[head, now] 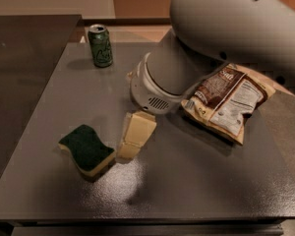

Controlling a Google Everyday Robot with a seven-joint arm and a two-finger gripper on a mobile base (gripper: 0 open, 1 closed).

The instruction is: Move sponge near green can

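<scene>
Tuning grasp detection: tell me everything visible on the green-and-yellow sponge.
The small wavy-edged kitchen sponge has a dark green scouring top over a pale yellow foam layer showing along its near side. It lies flat, green side up, uncompressed, at the front left of the dark grey table. The robot's white hand, with a pale yellow tip, hangs above the table just to its right; whether they touch cannot be told.
</scene>
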